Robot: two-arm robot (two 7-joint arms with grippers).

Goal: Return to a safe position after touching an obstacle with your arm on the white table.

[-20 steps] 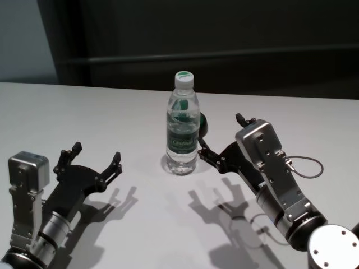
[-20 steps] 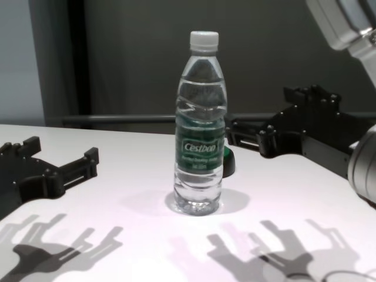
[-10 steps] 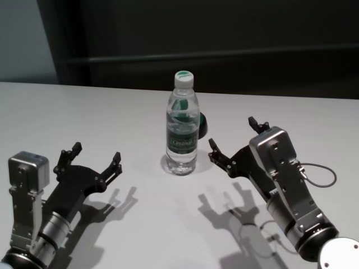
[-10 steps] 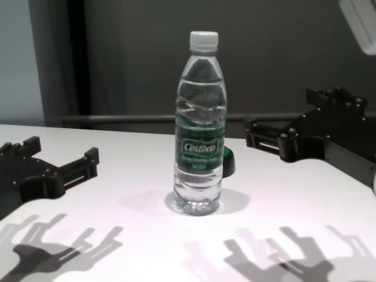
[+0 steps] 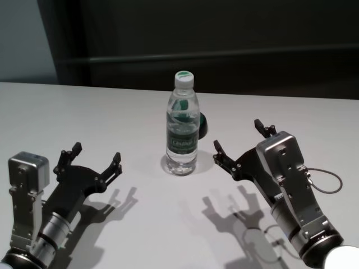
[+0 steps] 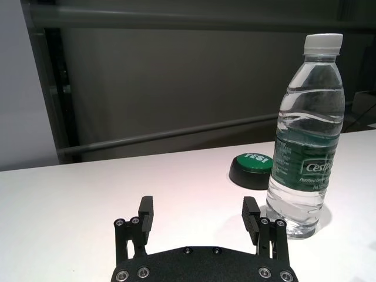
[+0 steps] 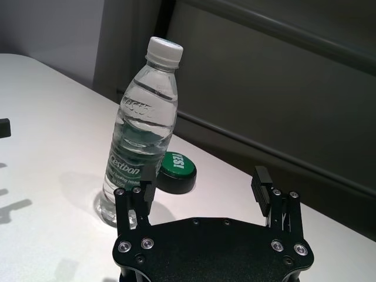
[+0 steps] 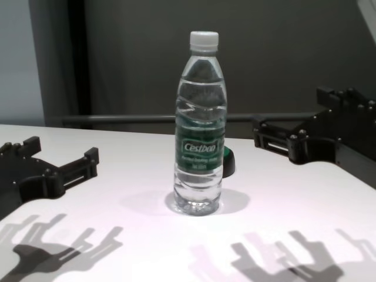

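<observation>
Bottle (image 5: 182, 131) upright on table (image 5: 84, 112); both grippers wide, empty: R gripper (image 5: 242, 143) beside, L gripper (image 5: 95, 158) apart.

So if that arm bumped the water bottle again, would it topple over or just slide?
The water bottle is tall on a narrow base, so a knock near the cap would probably tip it. It looks nearly full, so likely heavy enough to resist a light nudge. Low down, it might just slide on the smooth white table.

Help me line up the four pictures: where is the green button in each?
Head: green button behind the bottle, peeking out on its right.
Chest: low, right of the bottle's base.
Left wrist: fully visible beside the bottle.
Right wrist: beside the bottle.
Shared landmark: the bottle.
</observation>
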